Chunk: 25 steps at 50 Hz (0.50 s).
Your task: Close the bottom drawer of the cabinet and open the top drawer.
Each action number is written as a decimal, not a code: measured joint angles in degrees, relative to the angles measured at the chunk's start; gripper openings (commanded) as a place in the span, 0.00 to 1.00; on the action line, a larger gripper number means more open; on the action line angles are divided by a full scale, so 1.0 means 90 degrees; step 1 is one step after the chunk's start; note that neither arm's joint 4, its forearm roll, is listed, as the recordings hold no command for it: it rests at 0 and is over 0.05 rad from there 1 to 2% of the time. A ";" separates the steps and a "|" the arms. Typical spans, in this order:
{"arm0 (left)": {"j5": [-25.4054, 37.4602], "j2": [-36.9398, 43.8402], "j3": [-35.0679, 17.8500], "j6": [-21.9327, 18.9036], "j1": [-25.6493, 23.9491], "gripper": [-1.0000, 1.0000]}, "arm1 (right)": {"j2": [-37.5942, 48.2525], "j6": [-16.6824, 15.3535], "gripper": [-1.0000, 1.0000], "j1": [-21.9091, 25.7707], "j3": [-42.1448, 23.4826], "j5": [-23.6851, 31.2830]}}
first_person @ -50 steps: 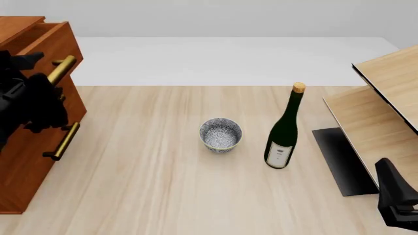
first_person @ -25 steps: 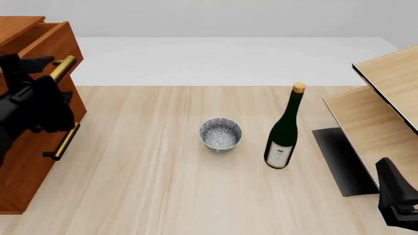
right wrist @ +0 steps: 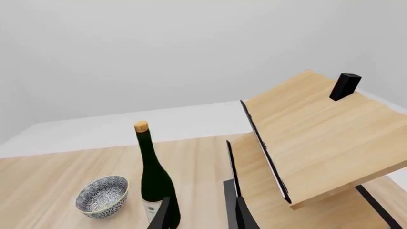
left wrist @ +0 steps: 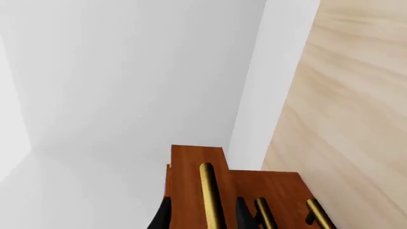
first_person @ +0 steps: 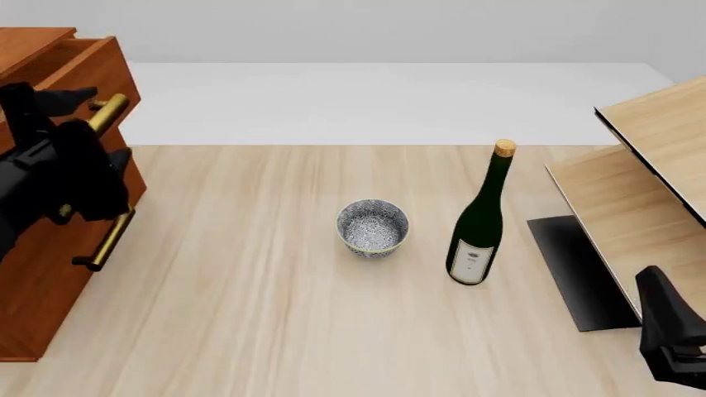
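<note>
the right tool is cut off at the 4 o'clock corner of the front view, only a black stub showing; in the right wrist view its two fingertips stand a little apart with nothing between them. the left tool sits at 9 o'clock, its black bulk covering much of the cabinet front, so the middle drawer is largely hidden and the bottom drawer shows only part of its face and its brass bar handle. the cabinet itself runs off the left edge. the left wrist view shows the left tool's fingers spread on either side of the top drawer's handle, not pressed on it as far as can be seen. the top drawer juts out from the cabinet at 10 o'clock, its brass handle partly behind the tool.

near the middle of the counter stands a patterned bowl; just toward 3 o'clock from it, a dark green wine bottle stands upright with a cork top. at 3 o'clock a pale wooden slanted panel structure on a black base is cut by the right edge.

the counter is light wood grain; beyond it lie a white floor and a plain grey-white wall.
</note>
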<state>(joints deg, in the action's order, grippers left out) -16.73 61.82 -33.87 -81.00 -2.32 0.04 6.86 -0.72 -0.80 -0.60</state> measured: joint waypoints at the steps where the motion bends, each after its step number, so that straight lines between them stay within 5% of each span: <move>1: 0.0021 -0.0013 -0.0021 0.0010 -0.0013 1.00 | 0.0000 0.0002 1.00 -0.0001 -0.0001 0.0000; 25: 0.0908 -0.0336 -0.0895 0.0587 -0.0359 1.00 | 0.0000 0.0057 1.00 -0.0036 -0.0016 0.0002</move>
<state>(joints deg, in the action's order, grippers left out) -8.56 58.79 -41.92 -75.72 -5.55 0.04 7.37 -1.04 -0.94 -0.59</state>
